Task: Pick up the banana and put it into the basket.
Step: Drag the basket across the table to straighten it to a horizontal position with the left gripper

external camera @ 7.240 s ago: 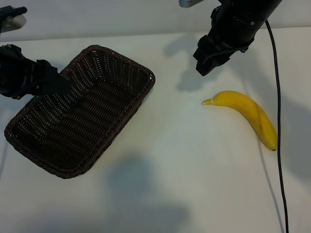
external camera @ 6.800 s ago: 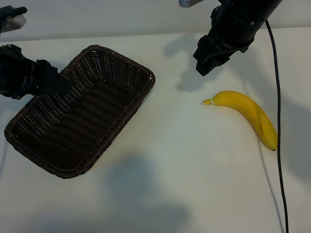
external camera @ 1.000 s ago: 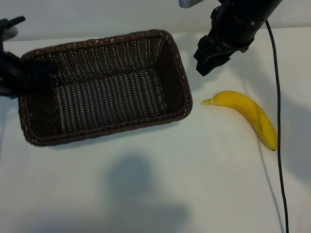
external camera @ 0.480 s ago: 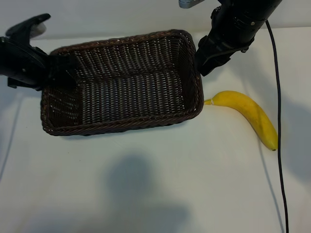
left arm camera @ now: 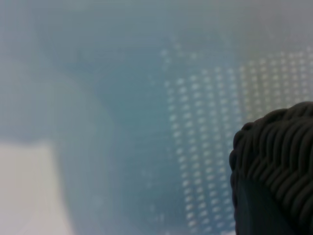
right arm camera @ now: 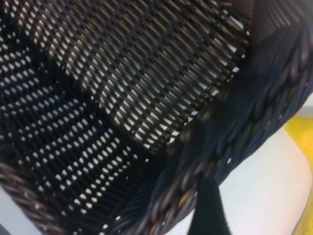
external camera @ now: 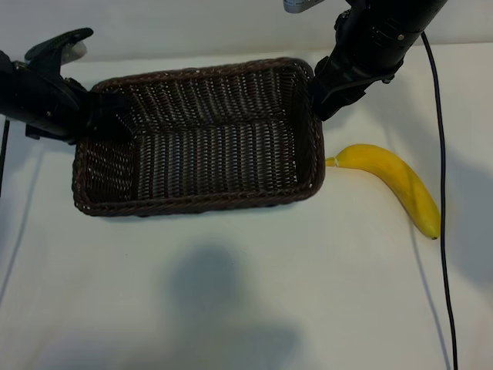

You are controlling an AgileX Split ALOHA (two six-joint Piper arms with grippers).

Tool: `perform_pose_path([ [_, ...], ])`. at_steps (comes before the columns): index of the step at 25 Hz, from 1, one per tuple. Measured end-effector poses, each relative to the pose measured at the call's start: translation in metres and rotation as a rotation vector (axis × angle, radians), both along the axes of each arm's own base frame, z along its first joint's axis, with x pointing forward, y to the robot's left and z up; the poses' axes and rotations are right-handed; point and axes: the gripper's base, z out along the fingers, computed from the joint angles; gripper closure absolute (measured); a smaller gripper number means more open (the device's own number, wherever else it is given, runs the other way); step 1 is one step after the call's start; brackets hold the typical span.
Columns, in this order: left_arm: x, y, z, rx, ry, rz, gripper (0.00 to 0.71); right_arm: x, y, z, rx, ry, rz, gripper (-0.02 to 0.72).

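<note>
The left gripper [external camera: 104,123] clamps the basket [external camera: 200,139] by its left rim; the right gripper [external camera: 327,96] hangs part-open, empty, above its right end. The banana [external camera: 393,183] lies on the table [external camera: 254,293], stem tip beside that end.

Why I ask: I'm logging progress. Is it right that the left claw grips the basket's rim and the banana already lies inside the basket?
Not quite. The left claw does grip the basket by its rim, but the banana lies on the table just outside the basket's right end, as the exterior view shows.
</note>
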Motion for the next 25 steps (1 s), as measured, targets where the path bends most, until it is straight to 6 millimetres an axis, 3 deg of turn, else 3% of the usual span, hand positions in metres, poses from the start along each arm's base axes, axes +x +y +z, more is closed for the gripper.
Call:
perform_pose_path([
  [10, 0.017, -0.031, -0.015, 0.012, 0.023, -0.06, 0.532, 0.0, 0.0, 0.0, 0.0, 0.0, -0.001, 0.178],
  [19, 0.022, -0.032, -0.04, 0.05, 0.071, -0.039, 0.532, 0.0, 0.0, 0.0, 0.0, 0.001, -0.002, 0.178],
  [25, 0.026, -0.031, -0.041, 0.058, 0.045, -0.022, 0.532, 0.0, 0.0, 0.0, 0.001, 0.0, -0.002, 0.178],
])
